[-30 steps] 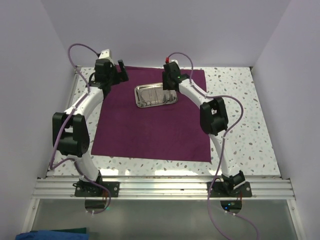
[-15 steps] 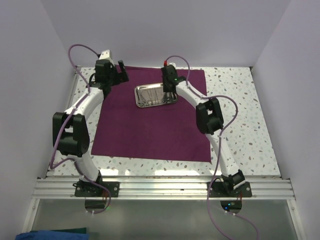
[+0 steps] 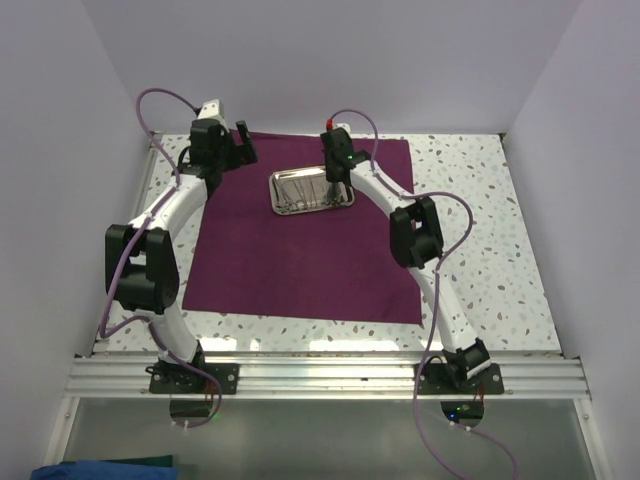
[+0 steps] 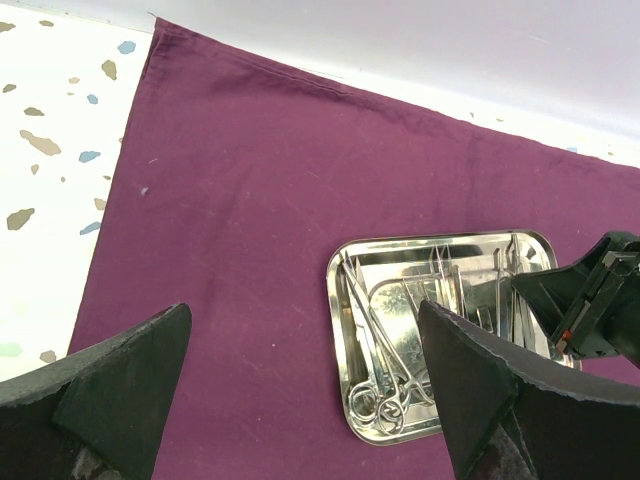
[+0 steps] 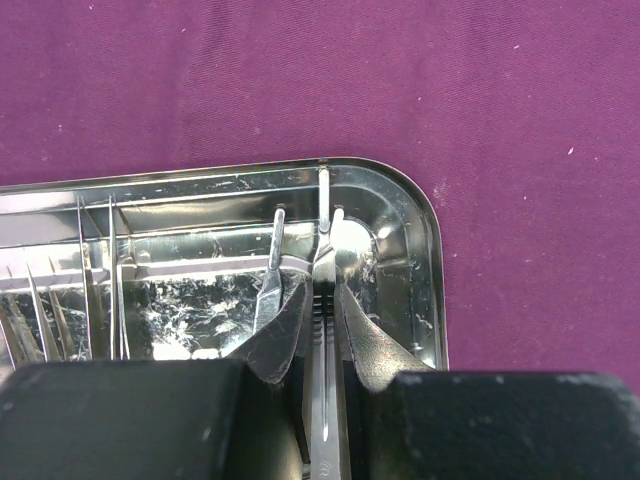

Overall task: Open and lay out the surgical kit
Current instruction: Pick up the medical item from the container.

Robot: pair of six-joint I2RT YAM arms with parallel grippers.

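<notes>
Table (image 3: 470, 230) carries purple cloth (image 3: 300, 260), spread flat under tray (image 3: 275, 190). In tray, instruments (image 4: 385, 340) laid side by side. Off tray's left, left claw (image 4: 305, 320) splayed, empty. At tray's right end, right claw (image 5: 318, 295) pinched on one thin instrument (image 5: 326, 195). We judge: unloading step. Next: reopen right claw, still in tray.

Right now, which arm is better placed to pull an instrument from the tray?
Right. The right gripper is down in the steel tray, fingers closed around a thin silver instrument. The left gripper hangs open above the purple cloth, off to the tray's side.
</notes>
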